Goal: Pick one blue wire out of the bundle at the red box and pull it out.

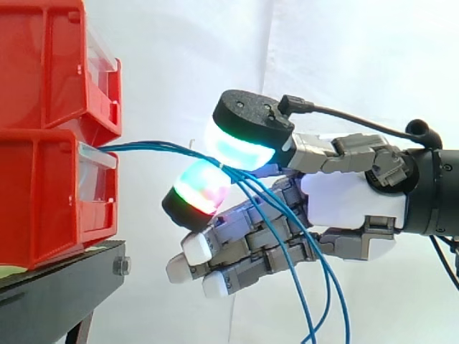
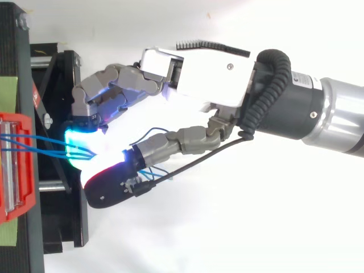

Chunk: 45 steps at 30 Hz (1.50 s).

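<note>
Nearest the lens in the side view, blue wires [image 1: 154,148] are led out of the lower red box [image 1: 43,193] and pinched between two glowing pads [image 1: 240,147] of the robot hand [image 1: 344,197]. Their loose ends are hung down across the fingers. The pinch is judged to be set near the box for a straight pull. No single wire is singled out. The box is carried on a black stand [image 1: 57,287] and backed by a white curtain [image 1: 323,50].

From the top view, the wires [image 2: 34,145] are seen stretched from the box [image 2: 17,170] to the pads [image 2: 77,145], just over the stand [image 2: 62,227].
</note>
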Tool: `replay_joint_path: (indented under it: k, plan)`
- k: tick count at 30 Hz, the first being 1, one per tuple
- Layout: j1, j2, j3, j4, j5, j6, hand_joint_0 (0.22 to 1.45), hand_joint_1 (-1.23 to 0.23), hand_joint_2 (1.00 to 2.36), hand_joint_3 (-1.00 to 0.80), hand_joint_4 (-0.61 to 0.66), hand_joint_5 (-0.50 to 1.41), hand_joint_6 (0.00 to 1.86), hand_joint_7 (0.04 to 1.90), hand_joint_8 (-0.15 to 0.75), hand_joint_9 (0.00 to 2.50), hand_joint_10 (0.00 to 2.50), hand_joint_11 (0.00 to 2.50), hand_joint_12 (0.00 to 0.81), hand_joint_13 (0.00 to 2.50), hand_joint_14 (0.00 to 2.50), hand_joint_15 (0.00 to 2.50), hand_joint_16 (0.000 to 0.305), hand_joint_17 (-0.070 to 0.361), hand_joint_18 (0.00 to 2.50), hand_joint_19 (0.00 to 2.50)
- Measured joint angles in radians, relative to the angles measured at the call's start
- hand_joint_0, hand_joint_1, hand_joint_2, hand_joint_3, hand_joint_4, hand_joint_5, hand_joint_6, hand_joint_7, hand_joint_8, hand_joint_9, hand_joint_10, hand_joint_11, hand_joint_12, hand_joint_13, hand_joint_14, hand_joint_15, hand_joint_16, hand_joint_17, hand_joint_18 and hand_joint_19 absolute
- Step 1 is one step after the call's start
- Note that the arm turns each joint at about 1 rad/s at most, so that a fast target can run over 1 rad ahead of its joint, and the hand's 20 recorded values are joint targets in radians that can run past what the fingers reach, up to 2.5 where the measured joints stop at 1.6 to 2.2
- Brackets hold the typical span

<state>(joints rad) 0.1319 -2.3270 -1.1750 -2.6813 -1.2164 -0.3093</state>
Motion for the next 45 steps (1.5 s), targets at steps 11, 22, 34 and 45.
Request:
replay_joint_path:
  k: [11, 22, 34, 45]
  plan:
    - [0.000, 0.000, -0.001, 0.000, 0.000, 0.002, 0.73, -0.91, 1.02, -0.18, 0.06, -0.21, 0.92, 1.19, 0.290, 0.70, 0.01, 0.52, 0.420, 0.54, 0.01, 0.22, 0.059, 0.133, 0.53, 0.23]
    - [0.000, 0.000, 0.000, 0.001, 0.001, 0.000, 0.73, -0.93, 1.00, -0.49, 0.03, -0.21, 0.85, 1.04, 0.260, 0.66, 0.01, 0.48, 0.405, 0.50, 0.01, 0.19, 0.057, 0.128, 0.53, 0.21]
    - [0.000, 0.000, 0.000, 0.000, 0.000, 0.000, 0.53, -0.57, 1.00, -0.50, 0.06, -0.16, 0.79, 1.09, 0.281, 0.75, 0.01, 0.49, 0.420, 0.50, 0.01, 0.26, 0.059, 0.134, 0.44, 0.35]
    - [0.000, 0.000, 0.000, 0.005, 0.000, -0.003, 0.59, -0.78, 1.02, -0.10, 0.05, -0.19, 0.89, 1.14, 0.305, 0.75, 0.01, 0.55, 0.430, 0.54, 0.01, 0.26, 0.061, 0.136, 0.50, 0.32]
